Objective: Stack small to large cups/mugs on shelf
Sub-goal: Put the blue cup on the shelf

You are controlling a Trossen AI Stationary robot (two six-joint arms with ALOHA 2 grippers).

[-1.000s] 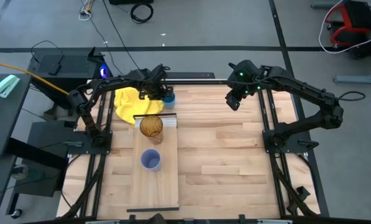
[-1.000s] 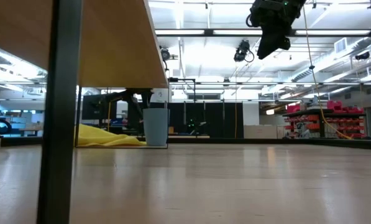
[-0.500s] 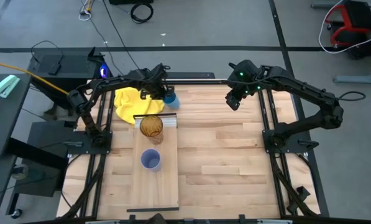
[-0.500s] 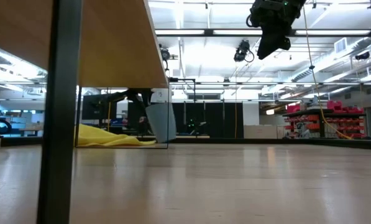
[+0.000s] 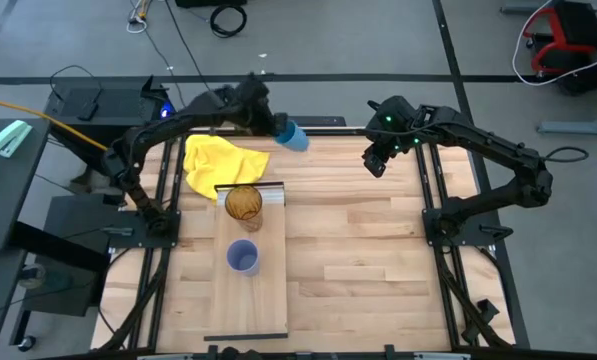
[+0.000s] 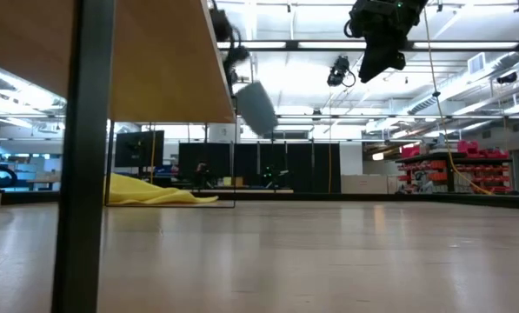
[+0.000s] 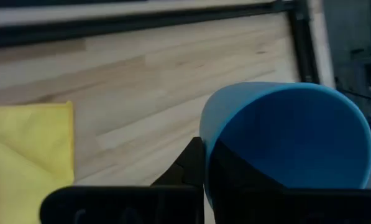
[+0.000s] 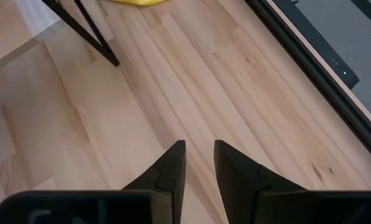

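Note:
My left gripper (image 5: 274, 124) is shut on the bright blue cup (image 5: 294, 136), high above the table's far edge; in the low view the cup (image 6: 257, 106) hangs tilted in the air. The amber-brown cup (image 5: 244, 203) and the lavender-blue cup (image 5: 242, 257) stand upright on the long shelf board (image 5: 248, 300), the amber one by its ridged white strip (image 5: 248, 189). My right gripper (image 5: 374, 164) hovers empty over the table's far right, its fingers (image 8: 173, 163) nearly together. My left gripper holds the blue cup by its rim (image 7: 205, 144), with one finger (image 7: 188, 167) outside the wall and the other inside the mouth. The cup is lifted clear of the table and tilted, its mouth toward the wrist camera.
A yellow cloth (image 5: 218, 160) lies crumpled on the table at the far left, beside the shelf's far end. The shelf stands raised on thin dark legs (image 6: 85, 174). Bare slatted tabletop (image 5: 358, 250) spreads to the shelf's right.
My left gripper has risen from the table beside the yellow cloth, going up and a little toward the far right. The blue cup, which stood on the table, first leaned a little and is now lifted clear and tilted.

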